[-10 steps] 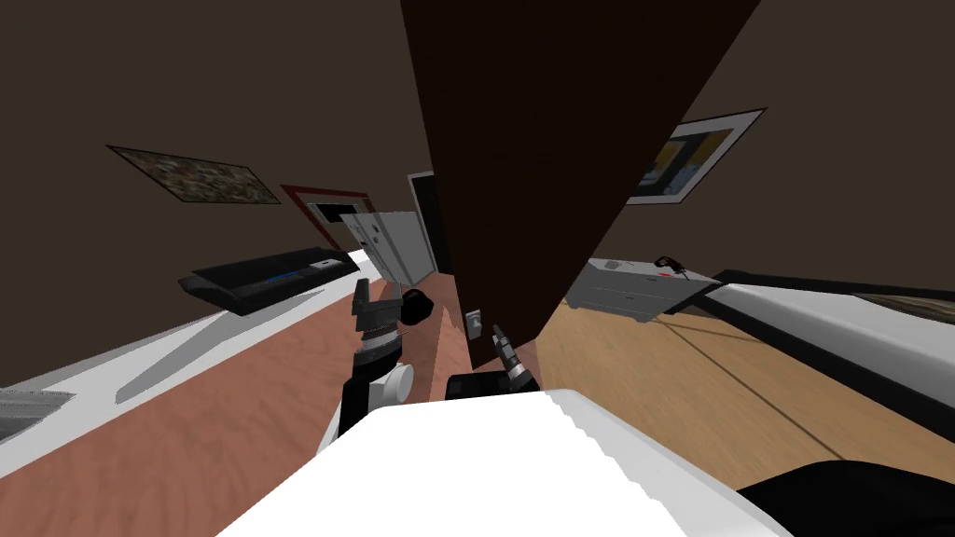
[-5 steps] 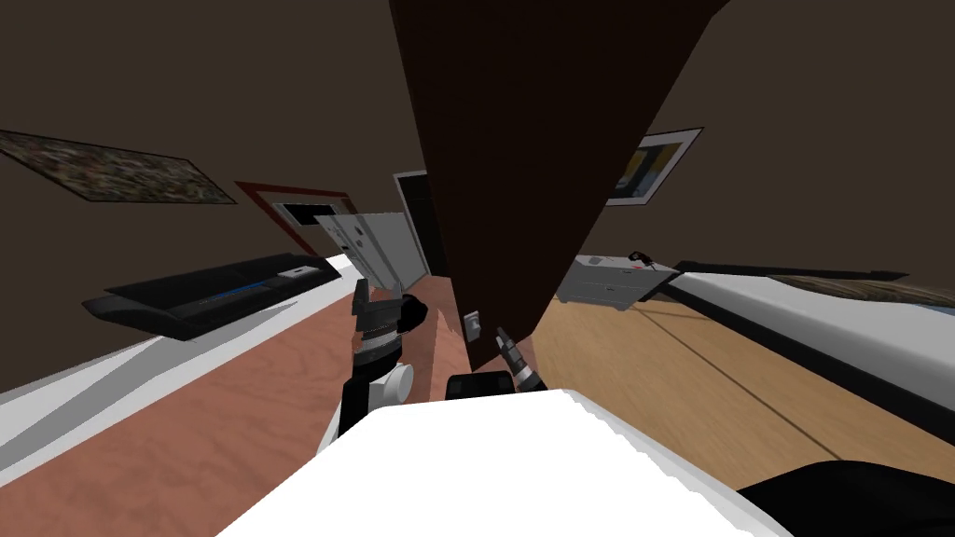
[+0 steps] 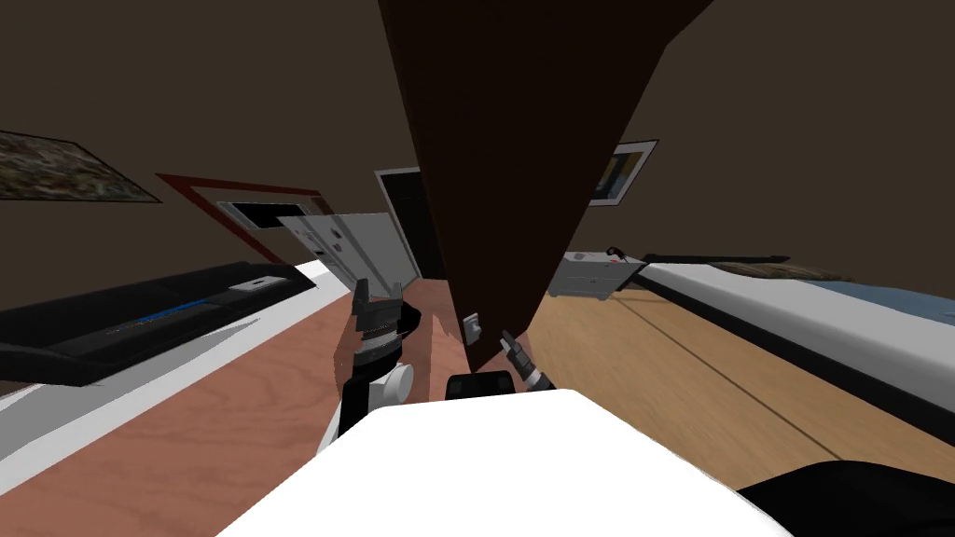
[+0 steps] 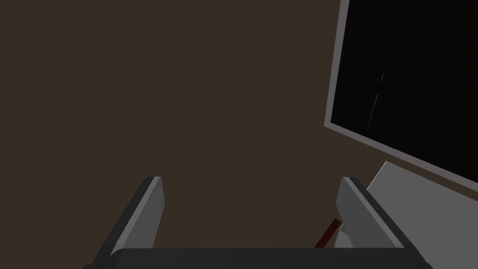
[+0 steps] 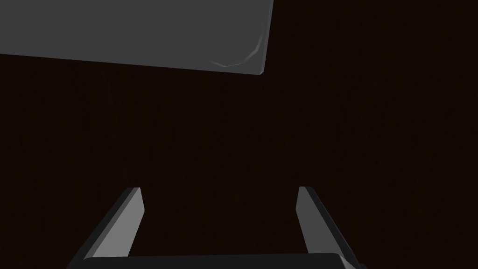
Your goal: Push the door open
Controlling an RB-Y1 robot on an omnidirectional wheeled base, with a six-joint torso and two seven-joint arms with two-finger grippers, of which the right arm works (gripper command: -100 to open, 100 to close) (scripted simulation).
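Note:
The door is a tall dark brown panel straight ahead, standing part-way open, with a small grey plate near its lower edge. My right gripper is open and points at the door's face just beside that plate. In the right wrist view its fingers stand apart close to the dark brown surface, with the grey plate just beyond them. My left gripper is raised left of the door, open and holding nothing. The left wrist view shows its fingers spread before a brown wall.
A long black console lines the left wall, with a grey cabinet and a black doorway beyond it. Right of the door lie light wood floor, a grey drawer unit and a bed.
The whole picture has shifted: I have moved forward and turned. The door's face looks narrower, swung further away. My right gripper has stayed at the door beside the plate.

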